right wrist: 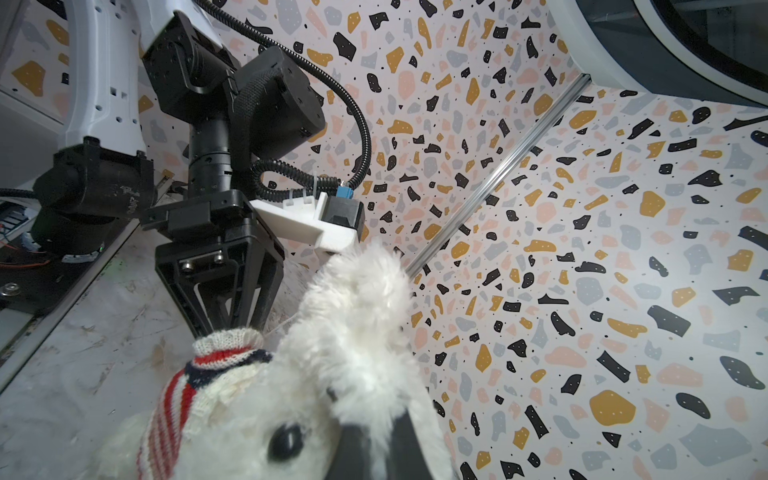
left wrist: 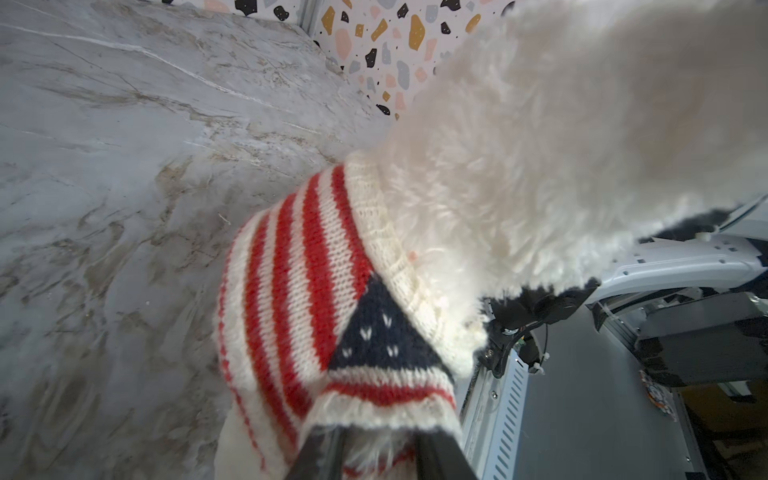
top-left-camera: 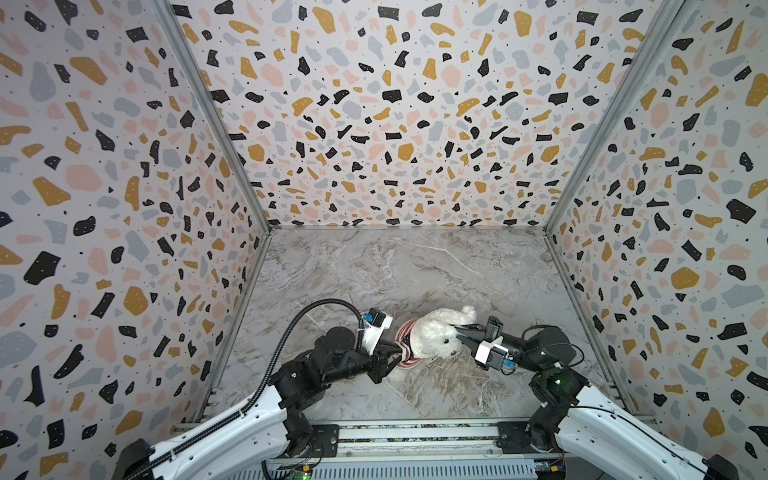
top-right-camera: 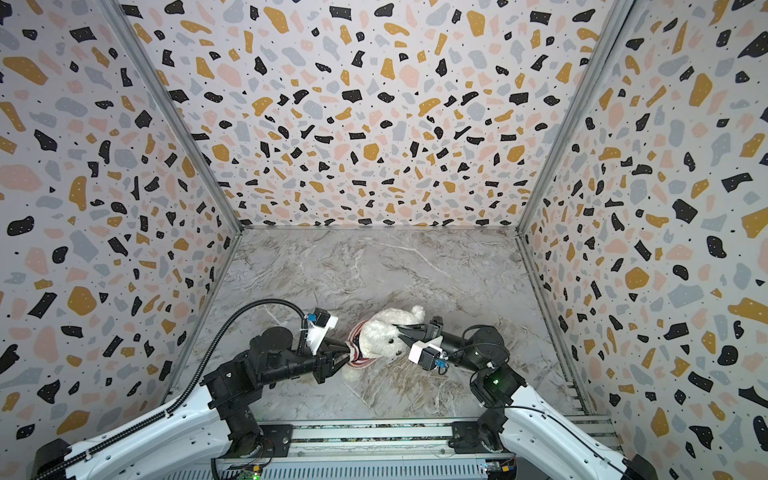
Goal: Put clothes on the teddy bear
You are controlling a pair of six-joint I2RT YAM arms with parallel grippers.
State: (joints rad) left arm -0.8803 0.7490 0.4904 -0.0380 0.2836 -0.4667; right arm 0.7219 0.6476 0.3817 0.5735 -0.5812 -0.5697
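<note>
The left gripper (top-left-camera: 395, 354), jaws narrow, has its fingers at a sleeve cuff of the striped sweater (top-left-camera: 405, 332). The sweater sits around the body of the bear (top-left-camera: 436, 332), which lies near the front edge of the desk (top-left-camera: 415, 266), about midway along it, head to the right. The right gripper (top-left-camera: 458, 333) is clamped tight on fur at the bear's head, just beside its eye.

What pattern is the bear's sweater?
The sweater has red-and-white stripes plus a white-flecked navy patch; clearest in the left wrist view.
</note>
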